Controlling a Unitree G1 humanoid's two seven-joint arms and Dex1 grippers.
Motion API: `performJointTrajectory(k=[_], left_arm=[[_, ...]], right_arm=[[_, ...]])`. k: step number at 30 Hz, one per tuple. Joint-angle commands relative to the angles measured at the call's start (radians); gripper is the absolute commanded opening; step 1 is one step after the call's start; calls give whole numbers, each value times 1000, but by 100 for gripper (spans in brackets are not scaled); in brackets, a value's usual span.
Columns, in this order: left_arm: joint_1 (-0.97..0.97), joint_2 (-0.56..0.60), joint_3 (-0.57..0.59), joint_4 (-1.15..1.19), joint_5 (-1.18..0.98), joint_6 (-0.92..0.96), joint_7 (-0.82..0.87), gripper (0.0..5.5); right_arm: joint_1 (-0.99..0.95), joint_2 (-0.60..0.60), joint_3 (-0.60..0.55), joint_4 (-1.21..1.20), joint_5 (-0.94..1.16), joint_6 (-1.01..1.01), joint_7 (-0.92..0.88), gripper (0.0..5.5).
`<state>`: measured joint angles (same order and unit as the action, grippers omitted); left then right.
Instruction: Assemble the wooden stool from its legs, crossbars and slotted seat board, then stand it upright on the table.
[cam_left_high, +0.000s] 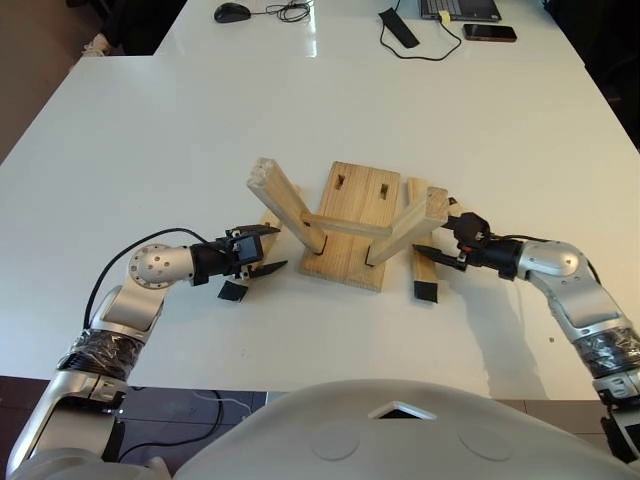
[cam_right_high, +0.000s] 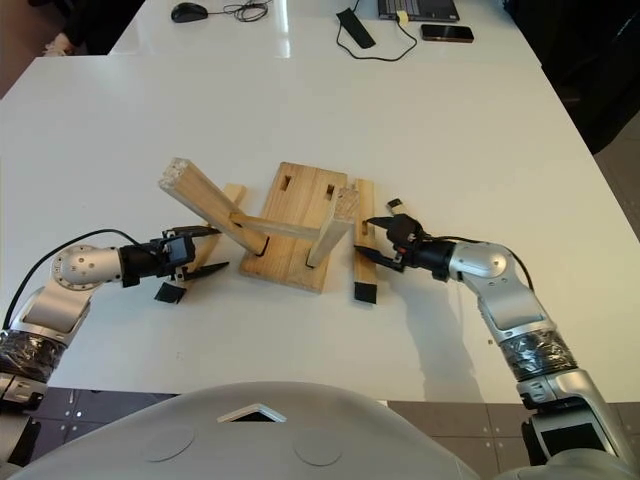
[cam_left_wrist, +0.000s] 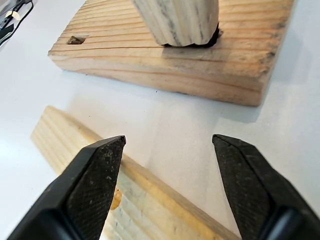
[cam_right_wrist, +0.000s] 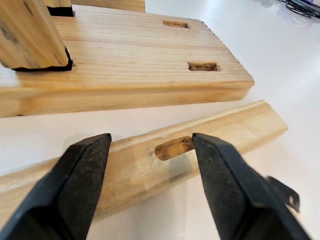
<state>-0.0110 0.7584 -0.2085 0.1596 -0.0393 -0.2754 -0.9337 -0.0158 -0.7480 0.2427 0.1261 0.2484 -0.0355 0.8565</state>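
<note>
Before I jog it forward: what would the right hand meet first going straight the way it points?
Probably the loose leg beside the seat board: it sits between the fingers of the open right hand. If it clears that, the board's edge is next; height is unclear.

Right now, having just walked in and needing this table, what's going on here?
The robot is mid-assembly. The seat board lies flat with two legs plugged in, joined by a crossbar. The left gripper, open, hovers over one loose leg beside the board; the right gripper, open, over the other loose leg.
</note>
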Motion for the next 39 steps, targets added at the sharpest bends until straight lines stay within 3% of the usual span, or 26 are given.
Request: performJointTrajectory(k=[1,6,11,14,18,24,32,39], left_arm=[[29,21,-10,59,67,23,13,323],[27,18,3,59,49,30,24,323],[0,-39,44,-71,-83,161,23,323],[22,-35,33,-187,-118,220,-9,323],[58,14,9,-225,-62,215,-49,323],[137,101,-20,-333,-64,214,-153,323],[100,20,-96,-442,-92,316,-158,323],[24,-22,-126,-375,-38,301,-140,323]], right_arm=[[59,-59,6,138,-101,36,24,299],[86,-106,-58,173,-94,-8,28,299],[102,-99,-117,-128,12,82,30,299],[43,-47,-108,-292,40,171,2,299],[-65,37,-92,-282,-1,196,-39,299],[-254,140,-54,-43,-108,127,-76,299],[-604,303,90,575,-357,-165,-98,299],[-677,219,257,863,-591,-444,-22,299]])
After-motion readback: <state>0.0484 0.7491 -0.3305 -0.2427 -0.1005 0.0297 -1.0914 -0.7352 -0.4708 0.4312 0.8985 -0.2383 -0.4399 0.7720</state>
